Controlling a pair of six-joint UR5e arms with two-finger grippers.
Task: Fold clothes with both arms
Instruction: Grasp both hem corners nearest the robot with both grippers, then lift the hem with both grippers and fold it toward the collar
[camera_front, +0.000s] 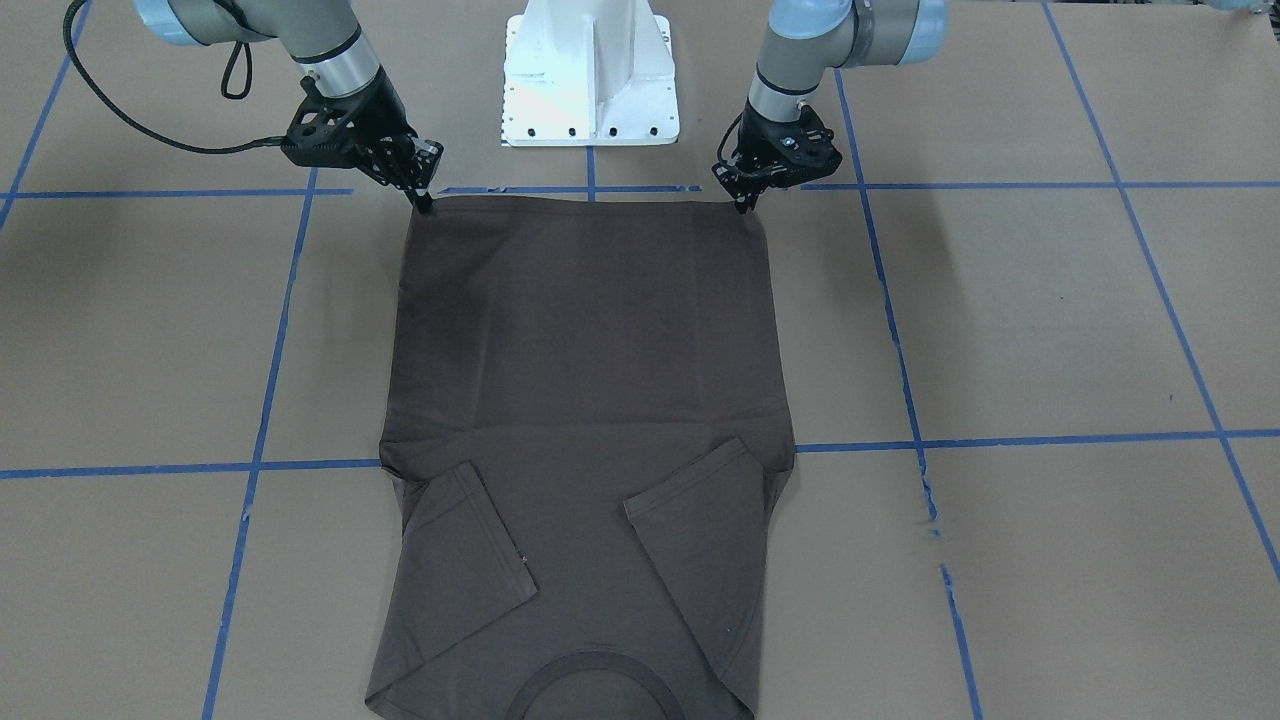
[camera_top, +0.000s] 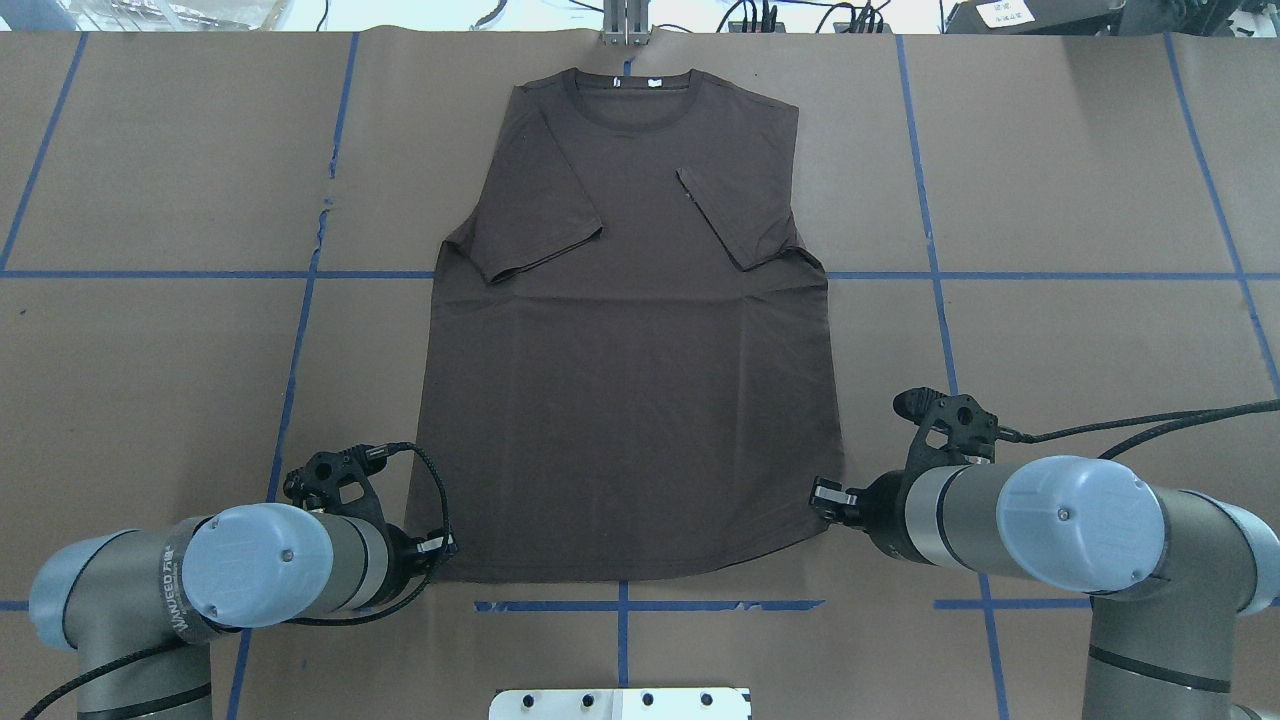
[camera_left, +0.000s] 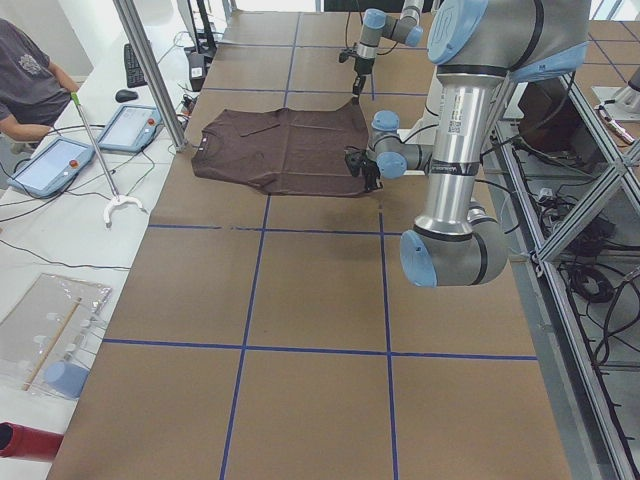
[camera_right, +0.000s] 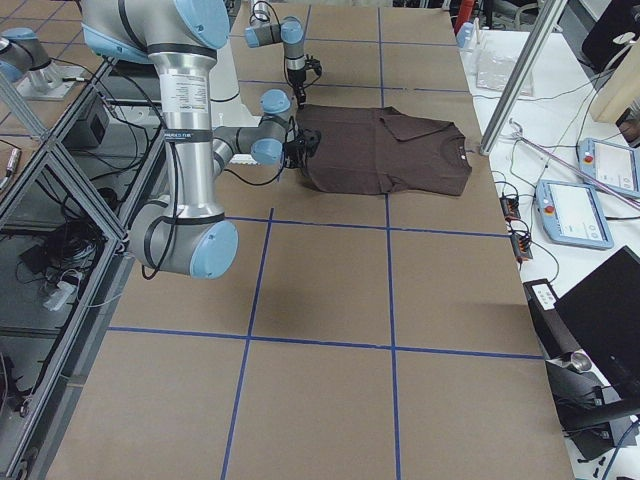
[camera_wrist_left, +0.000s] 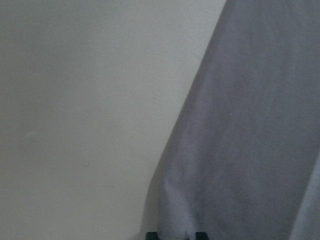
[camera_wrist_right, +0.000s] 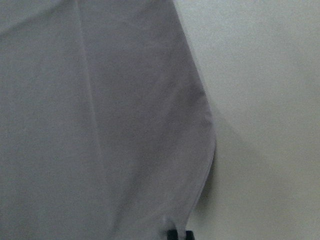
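t-shirt (camera_top: 630, 400) lies flat, stretching away from both pincers, sleeves (camera_top: 530, 230) already folded in; left pincer (camera_front: 743, 204) is closing on one hem corner and right pincer (camera_front: 425, 202) clamps the other, with the hem-to-collar fold seemingly left to do.

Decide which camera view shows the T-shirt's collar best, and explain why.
The overhead exterior view: the whole ribbed collar and its white labels are visible. The front-facing view crops it at the bottom edge; both side views show it tiny; the wrist views show only plain fabric.
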